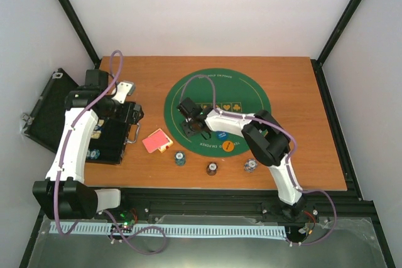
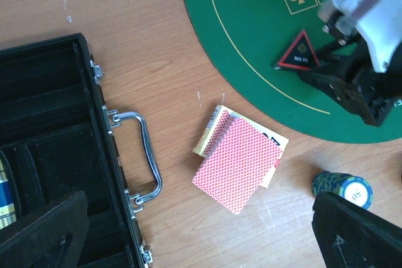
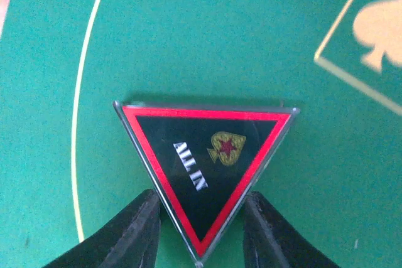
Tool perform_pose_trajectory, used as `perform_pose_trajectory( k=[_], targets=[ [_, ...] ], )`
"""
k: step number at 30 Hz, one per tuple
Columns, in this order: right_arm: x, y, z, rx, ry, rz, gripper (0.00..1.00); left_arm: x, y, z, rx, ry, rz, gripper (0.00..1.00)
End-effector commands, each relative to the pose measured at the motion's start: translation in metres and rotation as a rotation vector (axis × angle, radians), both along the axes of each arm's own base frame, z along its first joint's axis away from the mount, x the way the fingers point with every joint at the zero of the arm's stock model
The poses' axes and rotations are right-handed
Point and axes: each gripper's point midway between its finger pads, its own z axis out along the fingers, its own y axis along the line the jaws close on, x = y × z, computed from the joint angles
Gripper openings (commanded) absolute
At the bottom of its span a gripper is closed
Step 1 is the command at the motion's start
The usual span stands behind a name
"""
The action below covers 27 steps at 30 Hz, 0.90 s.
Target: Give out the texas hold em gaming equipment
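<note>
The black red-edged triangle marker (image 3: 207, 167) lies flat on the green felt mat (image 3: 188, 29). My right gripper (image 3: 201, 233) has a finger against each side of its lower point; both also show in the left wrist view, marker (image 2: 300, 51). Red-backed cards (image 1: 157, 140) (image 2: 242, 161) lie on the wood left of the mat. Three chip stacks (image 1: 180, 157) (image 1: 212, 169) (image 1: 250, 166) stand along the front. A blue disc (image 1: 221, 135) and an orange disc (image 1: 228, 146) sit on the mat's near edge. My left gripper (image 2: 201, 230) (image 1: 127, 110) is open and empty, above the case's edge.
The open black hinged case (image 1: 44, 108) (image 2: 50, 92) lies at the table's left, its metal handle (image 2: 147, 155) facing the cards. A few chips (image 1: 94, 153) remain in its tray. The table's front edge runs just below the chip stacks.
</note>
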Motion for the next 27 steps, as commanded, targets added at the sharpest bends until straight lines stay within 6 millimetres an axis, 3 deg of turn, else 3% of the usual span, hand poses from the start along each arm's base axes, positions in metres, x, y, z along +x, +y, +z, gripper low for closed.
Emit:
perform_pose_trajectory(
  k=[1, 4, 8, 12, 16, 18, 20, 22, 27],
  targets=[
    [0.024, 0.013, -0.001, 0.005, -0.001, -0.002, 0.38, -0.002, 0.0, 0.004, -0.037, -0.004, 0.053, 1.0],
    [0.037, 0.028, 0.001, 0.014, -0.006, 0.006, 0.38, 0.001, 0.0, -0.004, -0.047, 0.024, 0.075, 1.0],
    [0.051, 0.036, 0.006, 0.016, -0.006, -0.013, 0.38, 0.011, 0.007, 0.006, -0.021, -0.046, 0.101, 1.0],
    [0.051, 0.03, 0.04, 0.051, -0.032, -0.035, 0.47, 0.005, -0.005, 0.003, -0.065, -0.018, 0.04, 1.0],
    [0.034, -0.005, 0.073, 0.041, -0.073, -0.104, 0.63, -0.001, -0.011, -0.01, -0.085, 0.032, -0.003, 1.0],
    [0.02, -0.03, 0.082, 0.029, -0.08, -0.154, 0.65, -0.005, -0.013, -0.014, -0.088, 0.039, -0.017, 1.0],
    [0.002, -0.057, 0.08, 0.002, -0.063, -0.199, 0.66, -0.008, -0.012, -0.015, -0.079, 0.034, -0.024, 1.0],
    [-0.02, -0.083, 0.066, -0.023, -0.032, -0.23, 0.65, -0.012, -0.012, -0.014, -0.07, 0.03, -0.036, 1.0],
    [-0.053, -0.123, 0.043, -0.048, 0.02, -0.263, 0.61, -0.02, -0.014, -0.007, -0.069, 0.032, -0.066, 1.0]
  ],
)
